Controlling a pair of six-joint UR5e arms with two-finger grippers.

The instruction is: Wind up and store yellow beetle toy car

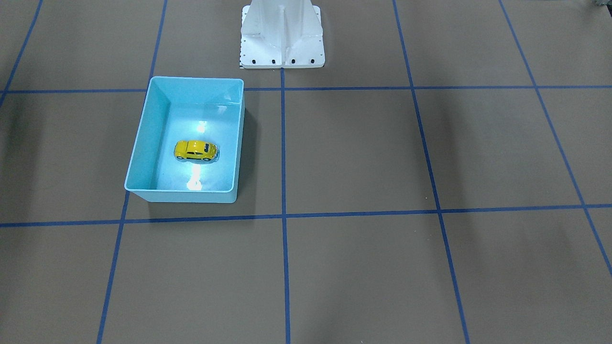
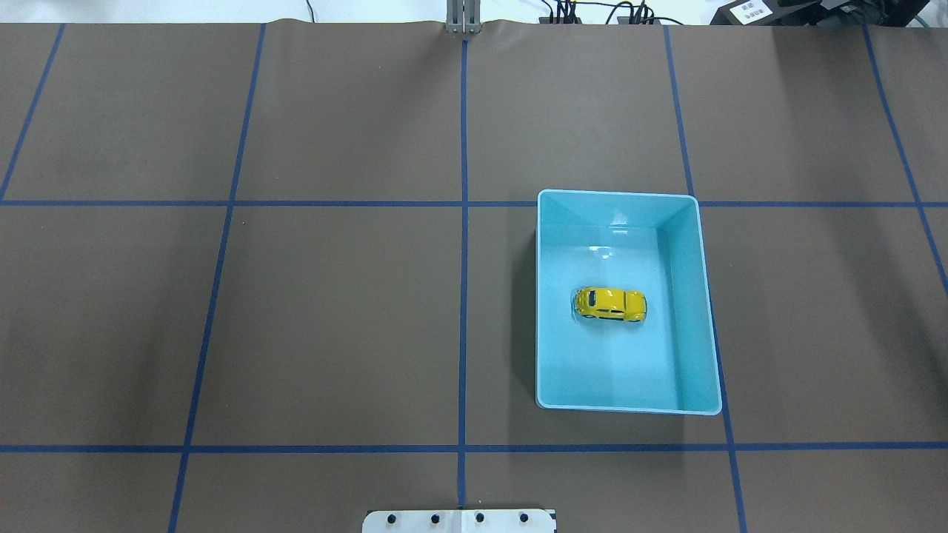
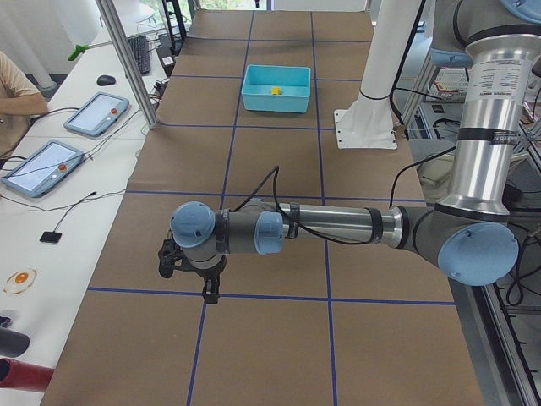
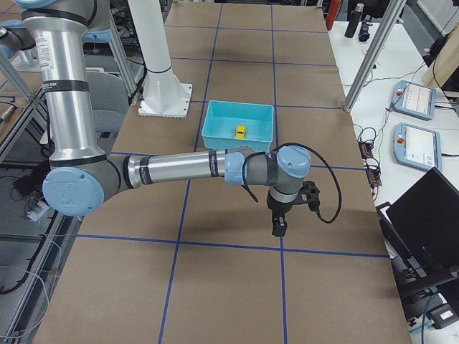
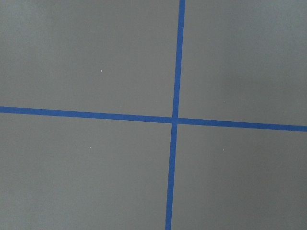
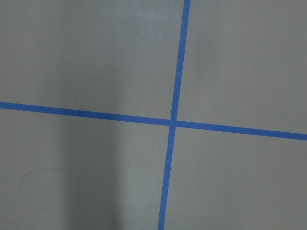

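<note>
1. Since the yellow beetle toy car (image 1: 196,150) is tiny, hard-shelled and glossy, it will likely be light and stiff, and slippery over its rounded roof. The flat flanks between the wheels look the surest hold.
2. It stands on its wheels about mid-floor in the turquoise bin (image 1: 152,134), apart from every wall, so a descent from straight above seems the only clean approach. The wheels may let it roll away under a sideways nudge.
3. From the side views alone I cannot tell whether the left pincer (image 3: 188,283) or the right pincer (image 4: 292,211) is open or closed. Each hangs over the bench (image 2: 333,318) well away from the bin, its wrist camera showing only brown cover and blue tape.
4. Count: one car, one bin, two pincers. No winding key shows, though the car is too small to be sure.
</note>
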